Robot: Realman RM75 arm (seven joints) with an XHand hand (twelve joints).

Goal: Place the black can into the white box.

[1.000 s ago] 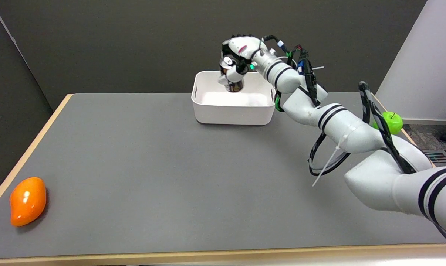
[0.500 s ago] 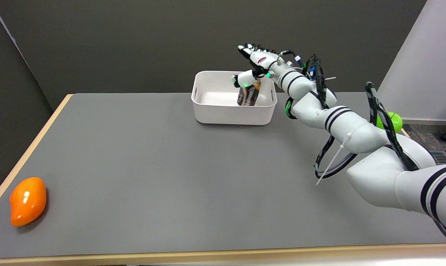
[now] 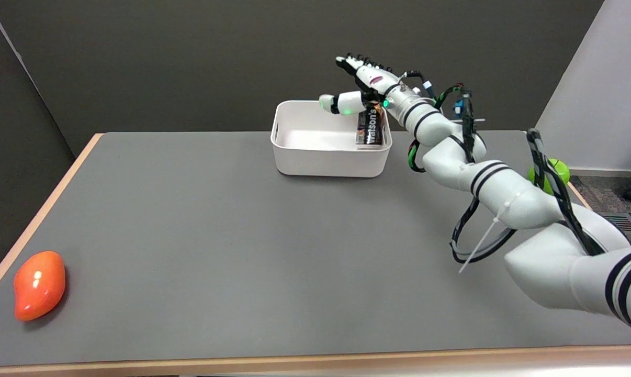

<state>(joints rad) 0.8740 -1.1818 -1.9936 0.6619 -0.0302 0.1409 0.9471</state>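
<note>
The grey table point(image 3: 216, 235) is taking up most of the view, its pale wooden edge running along the left and near sides. The white right arm point(image 3: 504, 193) is reaching in from the lower right, crossing the table's right side with black cables looping beside it. The white box point(image 3: 328, 157) is sitting toward the far edge of the table, slightly right of centre. An orange fruit point(image 3: 38, 284) is lying at the near left corner, well apart from the box, with wide bare table between them. A green apple point(image 3: 556, 173) is peeking out behind the arm at the right edge.

The black can point(image 3: 369, 130) is standing upright inside the box, against its right wall, with the word "Watson's" reading vertically in white on its side. The right hand point(image 3: 362, 89) is hovering over the box's far right corner with fingers spread apart, holding nothing; one white finger with a green light is pointing left above the box, just above the can.
</note>
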